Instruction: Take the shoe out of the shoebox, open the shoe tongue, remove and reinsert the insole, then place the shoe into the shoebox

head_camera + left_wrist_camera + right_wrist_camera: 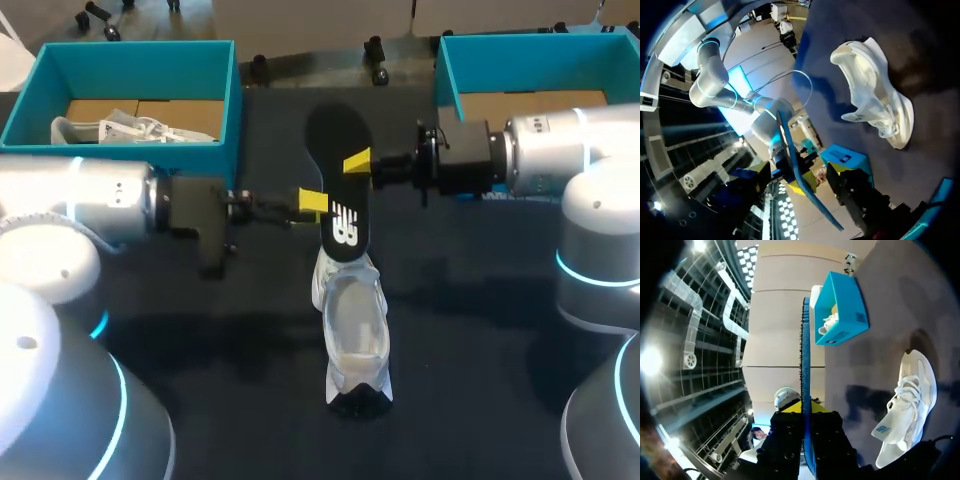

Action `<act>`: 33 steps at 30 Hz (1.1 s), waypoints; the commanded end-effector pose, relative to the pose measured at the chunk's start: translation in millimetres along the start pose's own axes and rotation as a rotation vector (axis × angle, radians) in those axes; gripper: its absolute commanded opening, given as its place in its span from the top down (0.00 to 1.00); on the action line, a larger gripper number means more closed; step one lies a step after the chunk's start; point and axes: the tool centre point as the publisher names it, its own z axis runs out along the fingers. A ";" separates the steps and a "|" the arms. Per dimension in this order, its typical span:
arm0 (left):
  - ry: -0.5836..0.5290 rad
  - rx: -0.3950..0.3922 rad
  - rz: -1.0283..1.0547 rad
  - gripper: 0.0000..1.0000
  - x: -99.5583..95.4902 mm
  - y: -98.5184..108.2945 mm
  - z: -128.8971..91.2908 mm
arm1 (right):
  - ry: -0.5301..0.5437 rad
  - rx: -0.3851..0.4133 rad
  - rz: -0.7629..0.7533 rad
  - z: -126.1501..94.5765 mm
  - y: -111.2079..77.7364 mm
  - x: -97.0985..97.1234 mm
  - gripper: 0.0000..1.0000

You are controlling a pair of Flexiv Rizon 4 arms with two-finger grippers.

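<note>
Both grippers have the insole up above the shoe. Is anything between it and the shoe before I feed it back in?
Nothing visible. The insole is held in the left gripper and the right gripper, with its lower end right over the shoe. Nothing else shows between the two.

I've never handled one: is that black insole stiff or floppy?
Probably bendy yet springy: the insole bows gently, not drooping, above the shoe. Likely light: it looks thin edge-on in the right claw.
</note>
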 end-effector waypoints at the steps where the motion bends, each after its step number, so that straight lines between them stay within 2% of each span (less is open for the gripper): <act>1: 0.084 0.048 -0.055 0.00 -6.8 9.5 -34.4 | -0.004 0.006 -0.007 -1.7 0.4 -5.9 1.00; 3: 0.146 0.080 -0.099 0.00 -2.7 14.2 -40.8 | -0.003 0.006 -0.008 -2.2 0.8 -10.9 1.00; 8: 0.232 0.104 -0.168 0.00 -2.1 31.1 -56.7 | 0.002 0.007 -0.006 -0.6 2.0 -19.2 1.00; 11: 0.232 0.104 -0.168 0.00 -2.1 31.1 -56.7 | -0.012 -0.017 -0.003 -1.3 1.4 -25.1 1.00; 23: 0.245 0.109 -0.208 0.00 -6.2 33.4 -54.1 | -0.012 -0.017 -0.003 -1.3 1.4 -25.1 1.00; 28: 0.429 0.142 -0.269 0.00 -18.3 52.9 -41.0 | -0.012 -0.017 -0.003 -1.3 1.4 -25.1 1.00; 31: 0.494 0.142 -0.291 0.00 -25.0 72.0 -36.7 | -0.012 -0.017 -0.003 -1.3 1.4 -25.1 1.00; 33: 0.482 0.122 -0.286 0.00 -26.7 85.9 -35.1 | -0.012 -0.017 -0.003 -1.3 1.4 -25.1 1.00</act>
